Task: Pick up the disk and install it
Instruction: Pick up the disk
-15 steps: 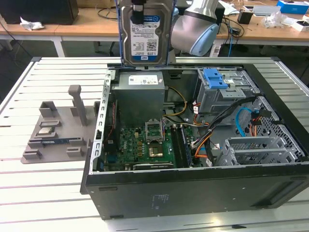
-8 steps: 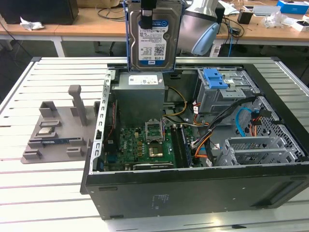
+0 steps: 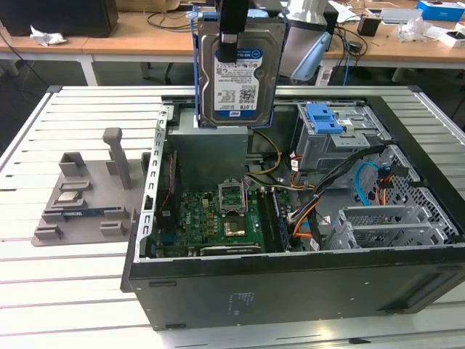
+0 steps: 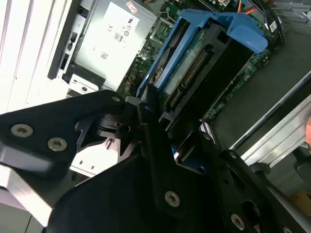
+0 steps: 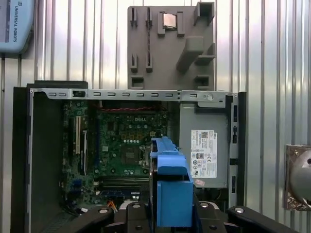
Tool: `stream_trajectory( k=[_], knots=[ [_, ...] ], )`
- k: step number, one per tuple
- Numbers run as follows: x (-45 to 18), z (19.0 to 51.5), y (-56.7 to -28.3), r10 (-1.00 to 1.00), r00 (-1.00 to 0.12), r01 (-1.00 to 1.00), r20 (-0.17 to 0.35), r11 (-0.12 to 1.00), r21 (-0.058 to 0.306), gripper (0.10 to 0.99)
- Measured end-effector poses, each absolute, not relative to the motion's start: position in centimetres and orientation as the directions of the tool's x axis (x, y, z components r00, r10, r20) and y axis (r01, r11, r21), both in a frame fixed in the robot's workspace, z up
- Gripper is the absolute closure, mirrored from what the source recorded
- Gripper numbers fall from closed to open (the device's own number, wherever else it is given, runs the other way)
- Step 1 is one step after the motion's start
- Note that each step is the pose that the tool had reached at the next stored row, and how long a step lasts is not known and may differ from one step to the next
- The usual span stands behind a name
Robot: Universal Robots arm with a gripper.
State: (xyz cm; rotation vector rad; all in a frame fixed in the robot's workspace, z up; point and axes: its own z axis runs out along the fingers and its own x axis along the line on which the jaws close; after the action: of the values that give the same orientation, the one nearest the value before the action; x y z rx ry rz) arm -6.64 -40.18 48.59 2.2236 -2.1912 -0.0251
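The gripper [image 3: 228, 49] is clamped on the disk [image 3: 236, 80] and holds it upright in the air above the open case [image 3: 290, 283], near the power supply [image 3: 211, 153]. Pickup looks done. The disk is not yet seated in any bay.

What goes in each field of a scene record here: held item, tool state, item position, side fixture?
Held item: the disk, drive in blue bracket
Tool state: tool shut on the disk
Item position: upright above the open computer case, not yet installed
Side fixture: grey fixture beside the case, at the exterior view's left, carrying a small chip
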Motion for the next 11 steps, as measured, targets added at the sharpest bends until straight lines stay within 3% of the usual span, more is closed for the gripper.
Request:
stream_trajectory(
  k=[11],
  knots=[
    [-6.0,48.0,-44.8,-1.000,0.015,-1.000,0.003,-0.015,0.025,0.722]
  ],
)
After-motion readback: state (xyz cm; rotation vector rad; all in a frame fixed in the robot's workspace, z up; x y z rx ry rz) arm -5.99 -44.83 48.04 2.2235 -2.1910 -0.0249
